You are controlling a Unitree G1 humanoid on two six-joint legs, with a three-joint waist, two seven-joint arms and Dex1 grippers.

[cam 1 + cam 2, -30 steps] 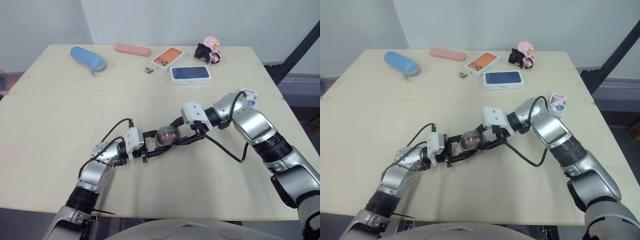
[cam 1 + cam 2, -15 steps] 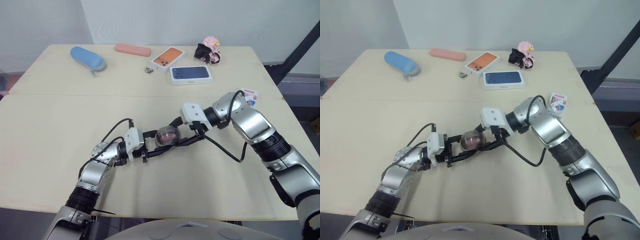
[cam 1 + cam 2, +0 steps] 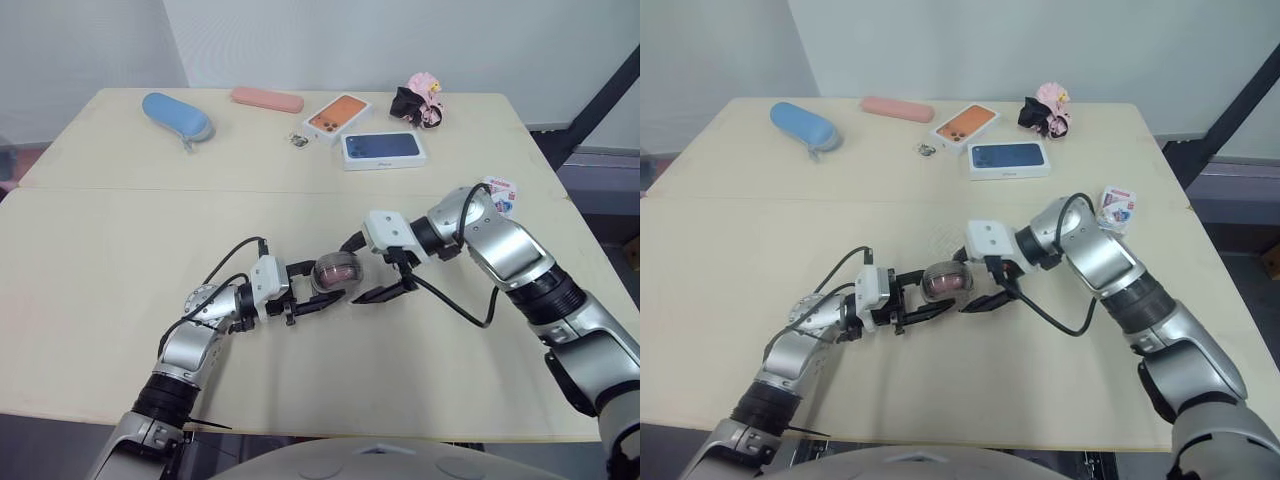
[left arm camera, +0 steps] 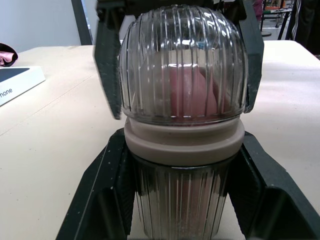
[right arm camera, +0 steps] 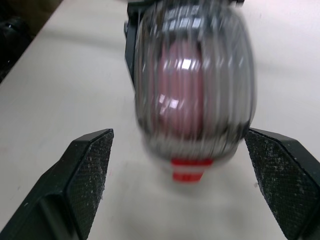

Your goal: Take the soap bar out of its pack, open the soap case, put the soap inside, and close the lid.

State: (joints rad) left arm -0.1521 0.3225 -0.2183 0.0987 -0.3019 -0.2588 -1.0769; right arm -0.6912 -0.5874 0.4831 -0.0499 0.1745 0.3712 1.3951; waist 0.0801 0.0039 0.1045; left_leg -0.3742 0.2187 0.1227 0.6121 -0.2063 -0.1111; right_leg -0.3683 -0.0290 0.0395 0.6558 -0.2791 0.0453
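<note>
The soap case (image 3: pixel 335 273) is a clear ribbed capsule with a beige middle ring, and a pink soap bar shows inside it. It lies on its side at the middle of the table (image 3: pixel 120 250). My left gripper (image 3: pixel 330 280) is shut on its lower half; in the left wrist view both fingers (image 4: pixel 107 190) press its sides, and the domed lid (image 4: pixel 182 65) sits on the ring. My right gripper (image 3: pixel 358 270) is open just to the case's right, its fingers (image 5: pixel 92 165) spread wider than the case (image 5: pixel 192 85) and clear of it.
A small white packet (image 3: pixel 498 190) with red and blue print lies by my right elbow. At the back of the table are a blue pouch (image 3: pixel 175 116), a pink case (image 3: pixel 266 99), two phone boxes (image 3: pixel 382 148) and a pink toy (image 3: pixel 418 100).
My right gripper has opened and let go of the case's lid end, drawing slightly back to the right. The left gripper and the case have stayed put.
</note>
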